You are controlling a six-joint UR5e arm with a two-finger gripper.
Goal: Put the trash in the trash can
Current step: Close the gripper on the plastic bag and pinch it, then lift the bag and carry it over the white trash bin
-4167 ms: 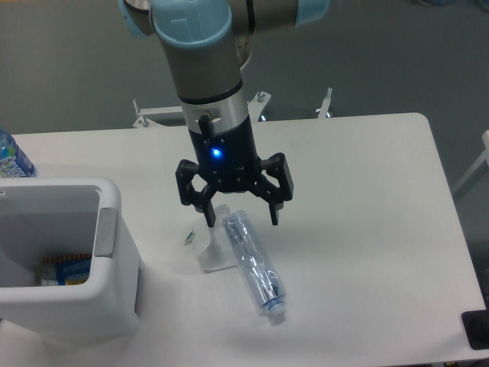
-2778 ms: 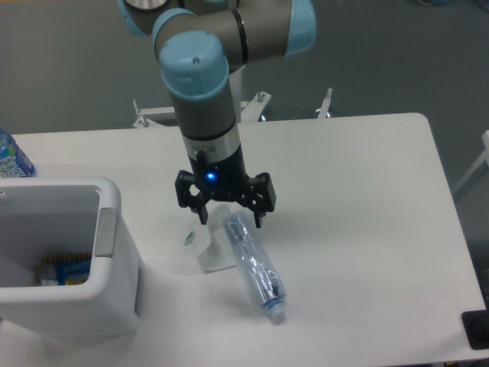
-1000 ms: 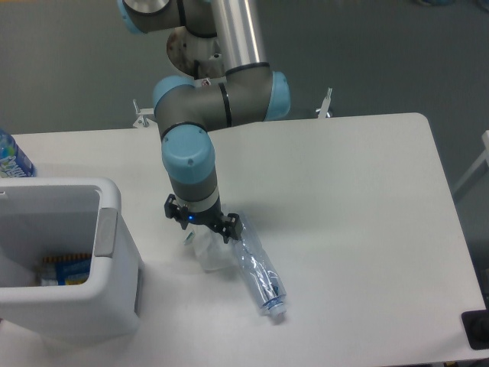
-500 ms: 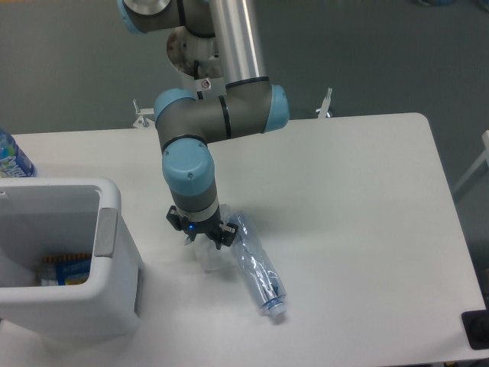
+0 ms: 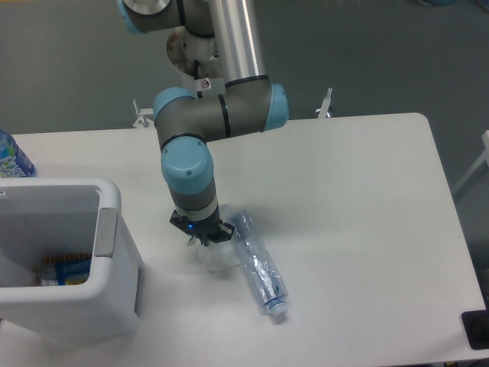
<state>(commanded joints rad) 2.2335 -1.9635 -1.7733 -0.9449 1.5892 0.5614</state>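
Lowered since earlier: jaws on flat plastic piece [image 5: 216,256], bottle [image 5: 258,265] beside; closure unclear.

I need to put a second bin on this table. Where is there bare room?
The right half of the table, from the crushed bottle to the right edge, is bare. The back strip behind the arm is bare too. The left is crowded: trash can, blue-labelled bottle, and the gripper down on the flat plastic piece.

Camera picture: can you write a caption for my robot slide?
Robot gripper down at the flat plastic piece beside the crushed bottle, with the white bin waiting nearby.
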